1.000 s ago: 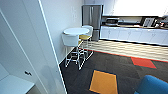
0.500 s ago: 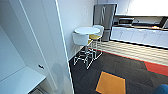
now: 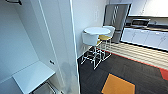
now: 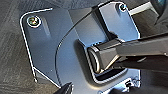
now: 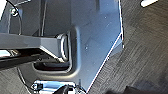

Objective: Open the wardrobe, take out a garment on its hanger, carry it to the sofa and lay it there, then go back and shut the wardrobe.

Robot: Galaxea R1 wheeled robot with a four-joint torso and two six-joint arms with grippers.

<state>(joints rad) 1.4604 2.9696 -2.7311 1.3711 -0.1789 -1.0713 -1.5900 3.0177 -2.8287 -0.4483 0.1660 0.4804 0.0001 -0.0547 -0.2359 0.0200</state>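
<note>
The wardrobe stands open close in front of me on the left of the head view. Its inside is white, with a flat white shelf low down and a black hook at the top. One white door is swung out toward me and shows edge-on. Both wrist views look down past my own dark plates onto grey carpet.
Right of the door stand a round white table and white stools with yellow seats. Behind them are a steel fridge and white kitchen cabinets. An orange tile and a red tile are set into the dark carpet.
The whole head picture has slid to the right, so the camera has turned left. The open wardrobe takes up more of the view, and the table sits further right.
</note>
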